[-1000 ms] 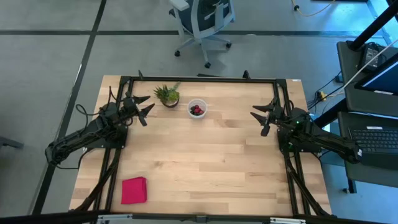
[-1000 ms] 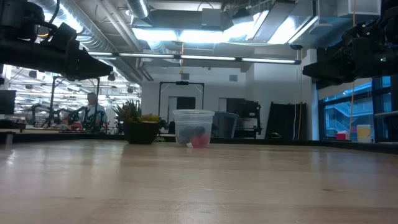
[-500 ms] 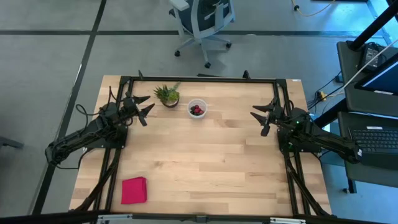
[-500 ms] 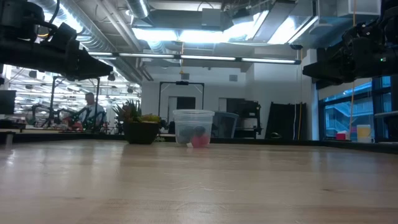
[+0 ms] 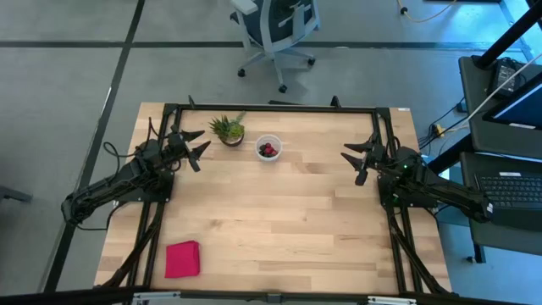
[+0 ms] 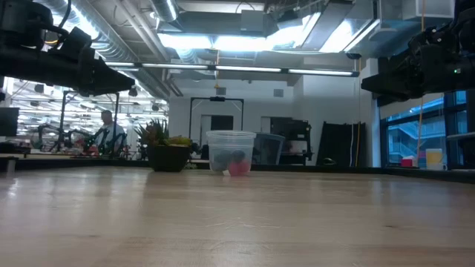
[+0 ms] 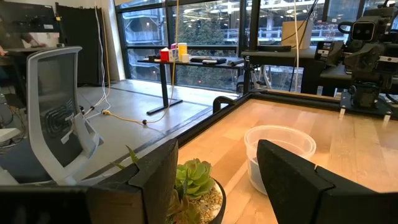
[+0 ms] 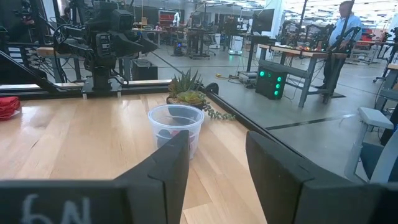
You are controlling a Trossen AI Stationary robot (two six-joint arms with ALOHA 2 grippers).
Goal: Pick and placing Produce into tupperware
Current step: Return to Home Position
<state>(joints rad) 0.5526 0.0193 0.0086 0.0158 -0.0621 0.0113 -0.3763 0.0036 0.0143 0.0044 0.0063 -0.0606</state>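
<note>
Smooth, pale planked wood with a faint sheen for the table (image 5: 279, 212), thin clear glossy plastic for the tupperware (image 5: 268, 148), soft matt red fabric for the cloth (image 5: 182, 259), matt black hard finish on left claw (image 5: 200, 144) and right claw (image 5: 350, 159).

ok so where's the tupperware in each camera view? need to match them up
High view: tupperware near the far edge of the table, just right of the potted plant.
Low view: tupperware mid-picture, right of the potted plant.
Left wrist view: tupperware partly hidden, beyond the potted plant.
Right wrist view: tupperware in front of the potted plant.
Shared landmark: the potted plant, beside it in every view.
</note>
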